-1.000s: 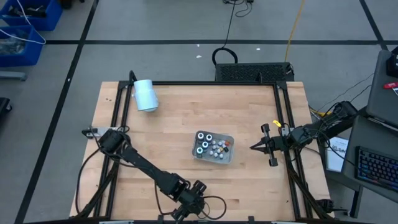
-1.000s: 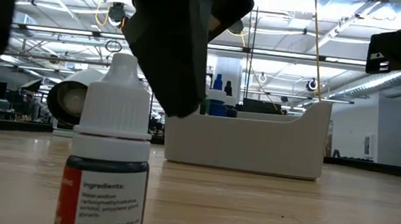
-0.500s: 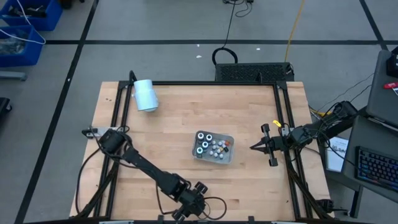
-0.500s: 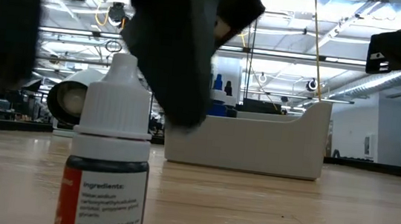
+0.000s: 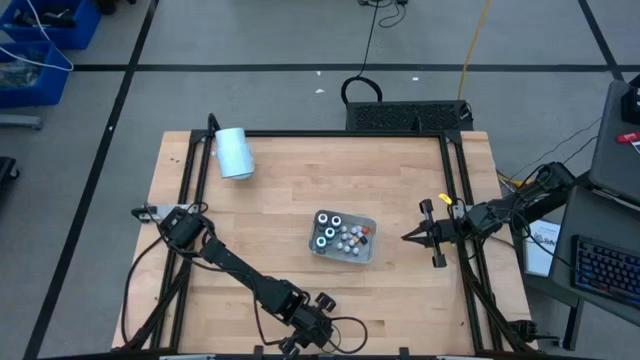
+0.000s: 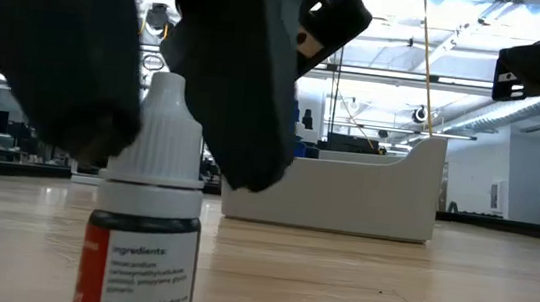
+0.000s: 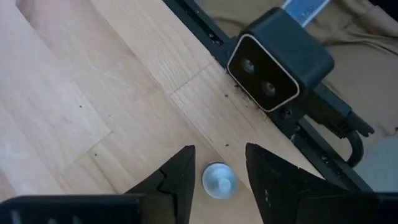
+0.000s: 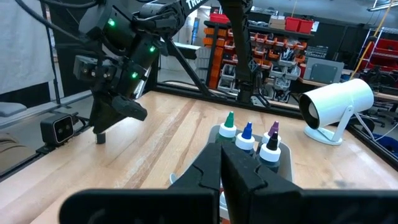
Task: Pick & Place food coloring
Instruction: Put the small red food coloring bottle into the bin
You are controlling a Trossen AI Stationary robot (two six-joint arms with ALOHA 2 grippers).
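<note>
The left gripper (image 7: 216,171) is at the table's near edge, its jaws part-open around a lone food coloring bottle (image 6: 146,208) standing upright between the fingers (image 7: 180,171). Clear contact doesn't show. Best to centre the cap, then squeeze gently so it stays upright. Farther right sits the tray (image 5: 366,250) of bottles, then the right gripper (image 5: 408,237), clenched and empty.

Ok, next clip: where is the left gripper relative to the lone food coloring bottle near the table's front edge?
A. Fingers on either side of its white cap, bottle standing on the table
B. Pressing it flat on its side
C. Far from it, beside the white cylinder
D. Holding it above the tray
A: in the left wrist view the left gripper straddles the upright bottle, its fingers flanking the white cap; the low view shows the bottle standing on the table.
</note>
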